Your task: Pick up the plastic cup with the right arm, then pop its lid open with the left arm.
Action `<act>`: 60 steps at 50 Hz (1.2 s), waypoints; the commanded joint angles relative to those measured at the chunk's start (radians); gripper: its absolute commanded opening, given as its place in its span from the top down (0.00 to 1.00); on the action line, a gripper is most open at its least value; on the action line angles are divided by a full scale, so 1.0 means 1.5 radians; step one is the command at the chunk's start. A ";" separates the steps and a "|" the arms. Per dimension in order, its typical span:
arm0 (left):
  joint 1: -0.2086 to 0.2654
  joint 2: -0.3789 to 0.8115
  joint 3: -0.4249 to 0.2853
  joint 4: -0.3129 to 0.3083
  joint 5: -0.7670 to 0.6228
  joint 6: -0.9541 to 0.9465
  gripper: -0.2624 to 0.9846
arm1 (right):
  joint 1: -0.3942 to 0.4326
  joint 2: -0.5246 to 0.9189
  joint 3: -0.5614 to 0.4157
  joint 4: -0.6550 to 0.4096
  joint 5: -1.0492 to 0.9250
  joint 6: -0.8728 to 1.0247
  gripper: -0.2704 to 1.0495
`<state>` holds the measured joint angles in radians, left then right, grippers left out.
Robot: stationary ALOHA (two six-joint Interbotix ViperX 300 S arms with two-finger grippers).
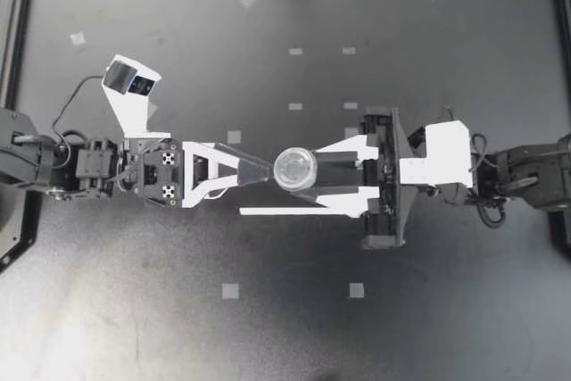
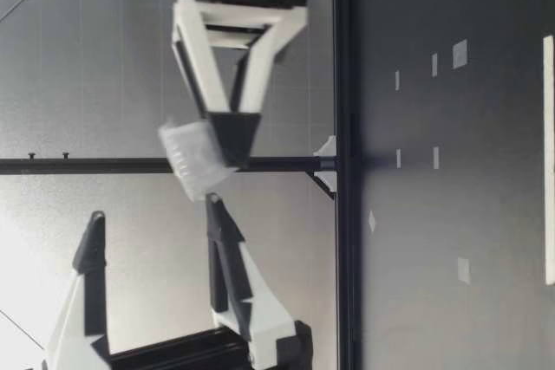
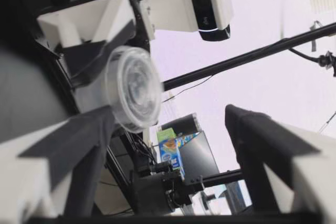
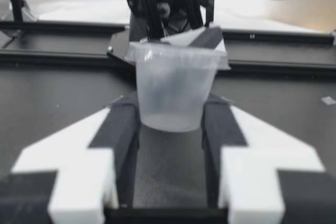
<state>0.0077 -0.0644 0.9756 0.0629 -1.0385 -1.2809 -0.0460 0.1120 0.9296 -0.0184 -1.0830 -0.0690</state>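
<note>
cup [image 1: 295, 168] is pinched aloft by right gripper [image 1: 308, 178] | left gripper [image 1: 260, 173] is spread wide | slip is risked by shallow grip

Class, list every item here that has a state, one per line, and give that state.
Small clear plastic cup: held off the table, uncovered, looks empty.
Right hand: shut on the cup's lower sides.
Left hand: open wide, one finger above the other, gripping nothing.

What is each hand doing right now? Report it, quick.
Left hand: open, holding nothing.
Right hand: closed on the clear cup, held up in the air.
</note>
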 commanded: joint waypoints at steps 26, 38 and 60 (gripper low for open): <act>-0.002 -0.024 -0.006 0.005 -0.024 0.011 0.19 | -0.003 0.042 -0.008 0.005 0.019 0.057 0.52; -0.002 -0.044 0.014 0.017 0.003 0.195 0.19 | 0.000 0.000 0.017 -0.003 0.099 0.117 0.52; -0.001 -0.090 0.013 0.016 0.225 0.633 0.19 | 0.035 -0.059 0.008 -0.015 0.054 0.130 0.52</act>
<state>0.0061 -0.1810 1.0155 0.0874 -0.7240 -0.3620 -0.0061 0.0629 0.9587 -0.0399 -0.9802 0.1243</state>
